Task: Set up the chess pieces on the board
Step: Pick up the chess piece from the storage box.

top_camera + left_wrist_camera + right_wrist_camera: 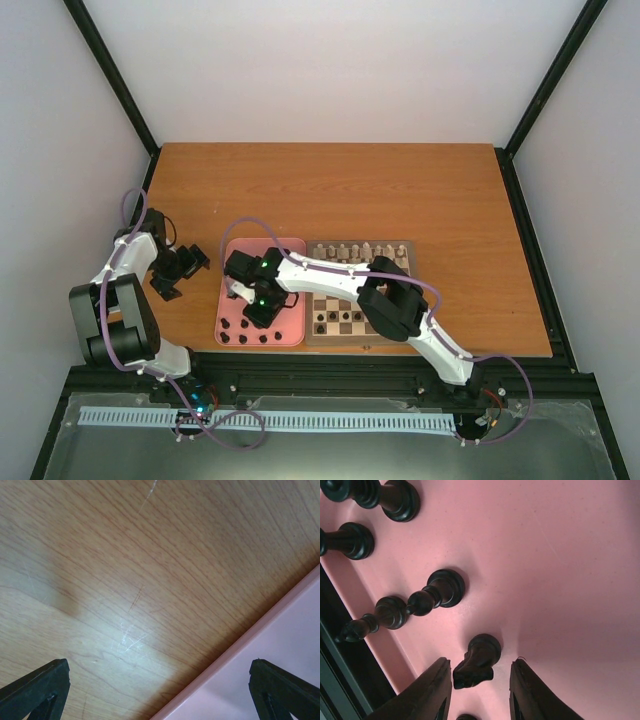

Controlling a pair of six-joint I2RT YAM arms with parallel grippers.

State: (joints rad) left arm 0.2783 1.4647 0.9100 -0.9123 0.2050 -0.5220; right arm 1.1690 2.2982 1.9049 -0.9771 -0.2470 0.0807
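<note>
The right gripper (480, 660), half open and holding nothing yet, straddled the upright knight (482, 652) close to the near rim of the tray (560, 580).

Tray (262, 241) sitting on desk (330, 190), board (335, 297) lying just right of it. Row of pieces (352, 250) standing along board's far edge, more pieces (338, 320) near front. Loose pieces (245, 337) standing along tray's near edge. Right hand (260, 320) hanging over tray, knight (479, 657) standing between its fingers. Left hand (165, 290) hovering over desk, left of tray.
</note>
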